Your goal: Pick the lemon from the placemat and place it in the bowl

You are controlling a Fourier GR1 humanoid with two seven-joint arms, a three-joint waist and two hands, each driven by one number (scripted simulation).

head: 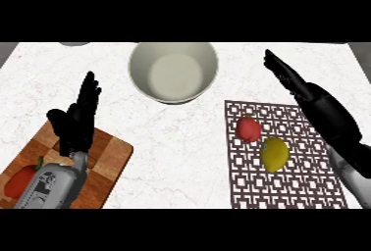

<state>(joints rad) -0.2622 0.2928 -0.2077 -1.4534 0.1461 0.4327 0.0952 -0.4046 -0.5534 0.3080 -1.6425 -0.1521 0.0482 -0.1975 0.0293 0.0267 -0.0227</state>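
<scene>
Trouble may come from the red fruit (pixel 249 129), which lies just beside the lemon (pixel 275 154) on the placemat (pixel 290 186): if you bring the fingers down carelessly, you could push it away or pick it by mistake. Your right hand (pixel 297 83) is above the far edge of the placemat, fingers straight and open, holding nothing and touching nothing. The bowl (pixel 174 71) stands apart on the counter (pixel 181 142), with nothing in it. Your left hand (pixel 78 122) rests open over the cutting board (pixel 109 157), fingers up.
</scene>
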